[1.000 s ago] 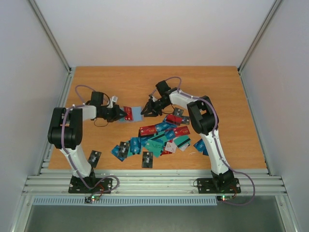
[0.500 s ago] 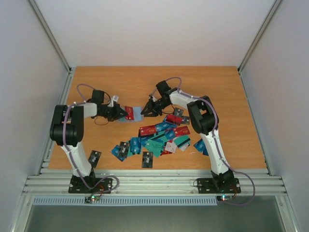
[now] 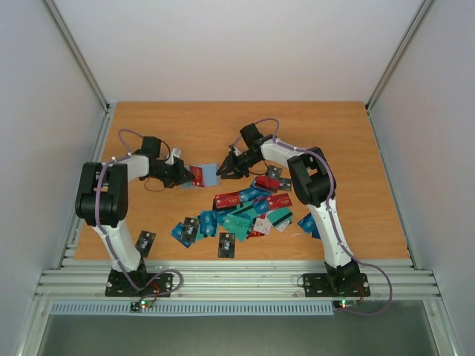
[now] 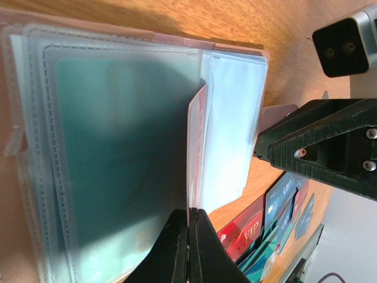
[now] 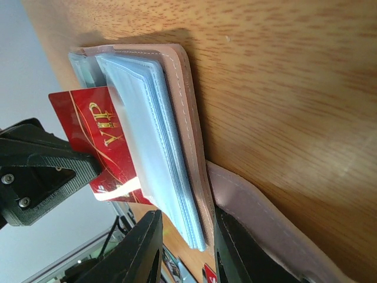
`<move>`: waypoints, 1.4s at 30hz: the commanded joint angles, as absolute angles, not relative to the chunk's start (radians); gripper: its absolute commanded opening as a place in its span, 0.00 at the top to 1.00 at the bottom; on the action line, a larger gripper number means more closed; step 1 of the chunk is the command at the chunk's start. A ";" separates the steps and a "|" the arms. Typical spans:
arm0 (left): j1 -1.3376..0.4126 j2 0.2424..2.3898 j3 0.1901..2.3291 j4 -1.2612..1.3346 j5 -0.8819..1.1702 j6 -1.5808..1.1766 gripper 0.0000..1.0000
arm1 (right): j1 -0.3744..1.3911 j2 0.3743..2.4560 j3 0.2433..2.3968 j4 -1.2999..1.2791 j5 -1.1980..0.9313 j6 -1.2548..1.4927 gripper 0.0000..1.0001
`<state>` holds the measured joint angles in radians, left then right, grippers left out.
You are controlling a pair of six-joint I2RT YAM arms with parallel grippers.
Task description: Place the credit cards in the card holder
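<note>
In the middle of the top view the card holder (image 3: pixel 211 175) has its pocket stack between the fingers of the part-open right tool (image 5: pixel 185 236), while a red card (image 5: pixel 97 132) (pinched in the closed left tool (image 4: pixel 189 223)) is lodged partway between sleeves, so a straight push deeper is called for.

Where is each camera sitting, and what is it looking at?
Top camera: high behind the arms, looking down at the table; both arms show whole.
Left wrist camera: on the left arm, facing the card holder; its left hand pinches a red card.
Right wrist camera: on the right arm, facing the holder's other side; its right hand stands part open at the holder.
Shared: both wrist views show holder, red card and the opposite hand.
</note>
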<state>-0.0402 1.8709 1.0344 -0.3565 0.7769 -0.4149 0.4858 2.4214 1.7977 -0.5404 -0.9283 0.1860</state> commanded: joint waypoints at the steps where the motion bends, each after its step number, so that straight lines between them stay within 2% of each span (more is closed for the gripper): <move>1: -0.036 1.899 1.063 -0.410 0.757 -0.455 1.00 | 0.482 2.450 1.791 -0.529 -0.907 0.192 0.74; 9: -0.037 1.921 1.119 -0.456 0.792 -0.475 1.00 | 0.482 2.448 1.784 -0.530 -0.909 0.189 0.74; 14: -0.036 1.950 1.117 -0.399 0.863 -0.463 1.00 | 0.482 2.451 1.789 -0.529 -0.912 0.190 0.74; 33: -0.045 2.026 1.208 -0.493 0.886 -0.385 1.00 | 0.482 2.470 1.829 -0.556 -0.919 0.176 0.74; 42: -0.084 2.032 1.171 -0.396 0.887 -0.497 0.99 | 0.478 2.469 1.830 -0.558 -0.920 0.175 0.74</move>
